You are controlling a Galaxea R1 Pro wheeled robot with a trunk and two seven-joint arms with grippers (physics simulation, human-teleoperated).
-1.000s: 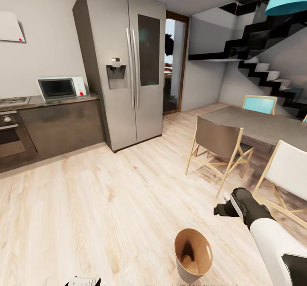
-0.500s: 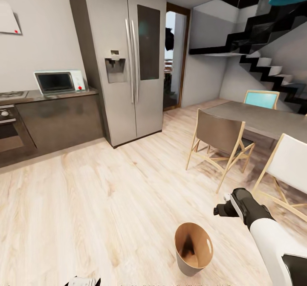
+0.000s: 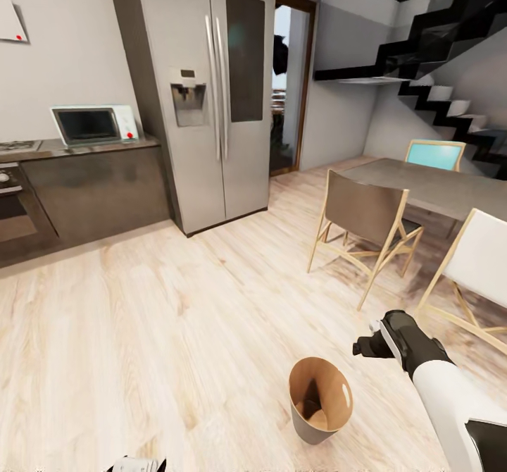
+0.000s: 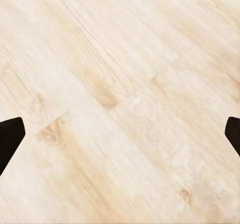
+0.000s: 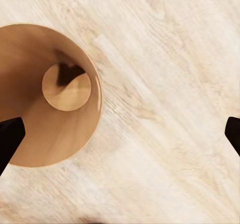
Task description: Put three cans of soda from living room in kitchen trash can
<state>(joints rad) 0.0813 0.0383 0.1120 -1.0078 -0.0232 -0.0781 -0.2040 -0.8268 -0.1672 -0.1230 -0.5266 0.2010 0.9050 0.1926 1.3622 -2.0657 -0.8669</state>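
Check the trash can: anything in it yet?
Empty. The right wrist view looks straight down into the tash can, showing its bare brown bottom, no cans.

A tall steel two-door fridge stands at about 11 o'clock in the head view, with a dark panel on its right door and a dispenser set in its left. At 10 o'clock a dark base unit runs along the wall, carrying a white microwave with a red knob; an oven sits at 9 o'clock. An open doorway lies at 12 o'clock. Black stairs climb at 1 to 2 o'clock. A grey dining table at 3 o'clock has a brown chair, a teal chair and a white chair beside it. Light wood floor spreads across the foreground.
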